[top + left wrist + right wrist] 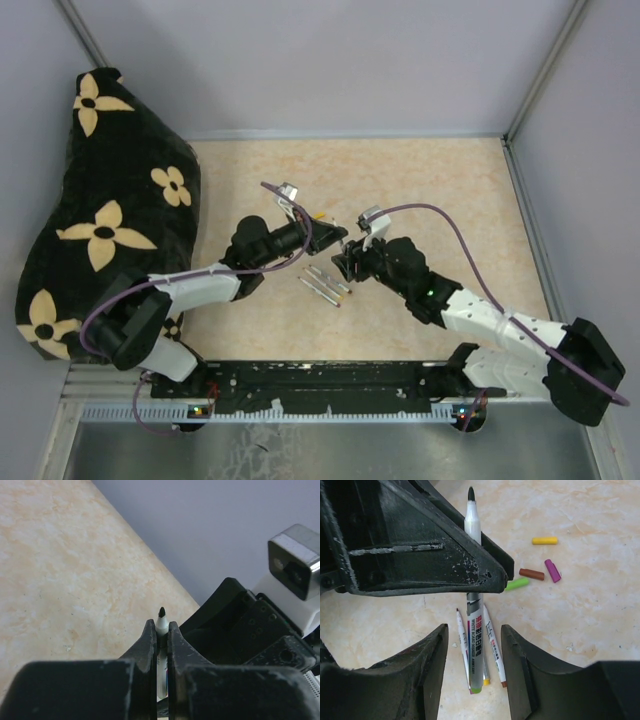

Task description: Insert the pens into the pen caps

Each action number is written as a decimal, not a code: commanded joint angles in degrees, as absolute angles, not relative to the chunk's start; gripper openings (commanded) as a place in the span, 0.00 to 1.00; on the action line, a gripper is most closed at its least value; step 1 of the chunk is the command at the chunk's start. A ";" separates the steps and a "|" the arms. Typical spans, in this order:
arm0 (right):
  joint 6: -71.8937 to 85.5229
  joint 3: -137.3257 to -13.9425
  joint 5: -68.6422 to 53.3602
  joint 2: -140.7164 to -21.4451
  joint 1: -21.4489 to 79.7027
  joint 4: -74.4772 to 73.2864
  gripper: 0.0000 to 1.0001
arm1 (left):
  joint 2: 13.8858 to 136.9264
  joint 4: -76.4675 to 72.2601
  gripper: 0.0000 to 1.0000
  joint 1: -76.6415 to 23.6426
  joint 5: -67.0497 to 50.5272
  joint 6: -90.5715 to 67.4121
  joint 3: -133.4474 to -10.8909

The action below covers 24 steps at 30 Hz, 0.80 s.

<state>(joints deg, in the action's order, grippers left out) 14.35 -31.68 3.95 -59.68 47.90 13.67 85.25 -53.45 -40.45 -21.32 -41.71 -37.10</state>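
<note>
Top view: both arms meet mid-counter (420,180); spare pens (325,285) lie just below them.

Left wrist: your left fingers (160,632) are clamped tight on a pen (161,625), dark tip poking up past them.

Right wrist: your right fingers (475,660) stand apart, holding nothing; the held pen hangs between them, not touching. Three pens lie on the counter beneath it. Caps sit to the right: yellow (544,540), brown (532,574), magenta (552,570), green (517,584).
</note>
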 commanded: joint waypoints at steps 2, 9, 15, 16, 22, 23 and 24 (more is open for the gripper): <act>14.68 -35.21 4.14 -61.30 48.67 13.94 0.44 | 84.52 -50.22 0.00 -41.93 -20.27 -37.82 -40.60; 14.85 -35.29 4.02 -61.35 48.62 13.82 0.34 | 83.16 -43.72 0.00 -43.30 -17.96 -33.25 -42.56; 14.77 -35.42 4.04 -61.47 48.61 13.62 0.24 | 82.80 -40.45 0.00 -43.92 -16.57 -30.86 -43.53; 14.81 -35.42 4.05 -61.59 48.63 13.67 0.22 | 82.82 -40.51 0.00 -43.99 -16.46 -30.73 -43.60; 15.10 -35.48 4.43 -62.22 48.60 13.50 0.00 | 83.01 -39.48 0.13 -44.11 -16.26 -30.25 -44.14; 15.42 -35.52 4.75 -62.40 48.64 13.27 0.00 | 82.98 -39.14 0.30 -44.10 -15.95 -30.04 -44.12; 15.88 -35.54 5.19 -62.55 48.63 12.91 0.00 | 82.83 -38.93 0.48 -44.10 -15.57 -29.90 -44.12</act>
<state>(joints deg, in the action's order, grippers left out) 15.27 -32.08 5.65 -61.84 47.86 11.27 83.92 -40.03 -43.75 -17.43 -31.42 -42.33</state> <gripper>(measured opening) 0.074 0.250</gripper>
